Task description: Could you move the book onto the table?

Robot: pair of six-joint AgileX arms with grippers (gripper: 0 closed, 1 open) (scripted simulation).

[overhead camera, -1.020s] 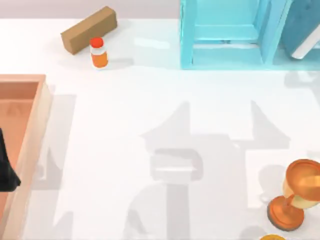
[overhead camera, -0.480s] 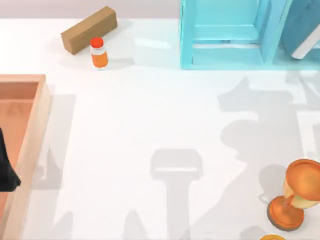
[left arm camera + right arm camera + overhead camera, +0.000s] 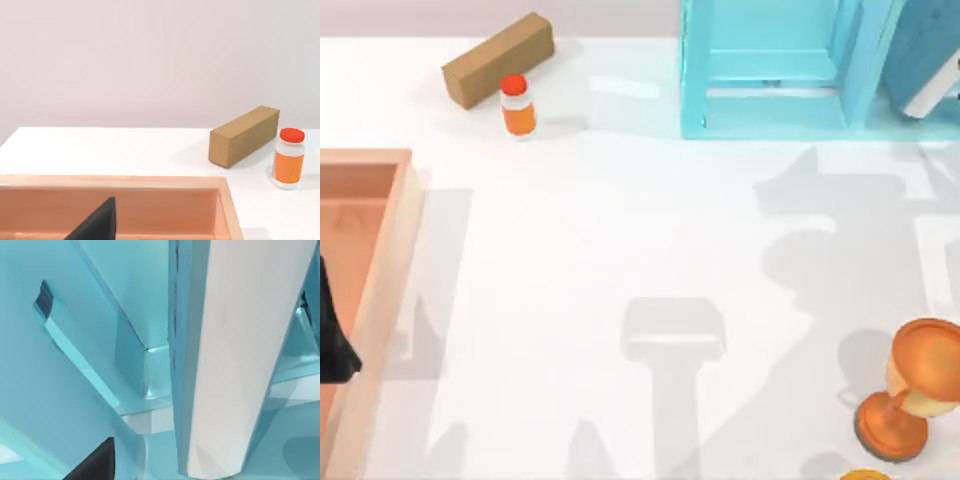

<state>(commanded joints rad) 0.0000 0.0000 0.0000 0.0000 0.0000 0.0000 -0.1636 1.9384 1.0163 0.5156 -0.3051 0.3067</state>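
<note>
The book stands tilted in the right-hand bay of the blue shelf, its white page edge close before the right wrist camera. I cannot tell how far the right claw is open or whether it holds anything. A skewed grab could jam the book against the shelf wall or drop it onto the table. No writing is legible anywhere. The left arm is parked over the tray.

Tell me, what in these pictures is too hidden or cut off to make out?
- Book: in the top view its far end runs off the right edge, inside the blue shelf.
- Right gripper: the right wrist view, close to the book's page edge, shows just a dark finger tip.
- Left gripper: just a dark tip over the tray.
- Trophy: cut by the right edge of the top view.
</note>
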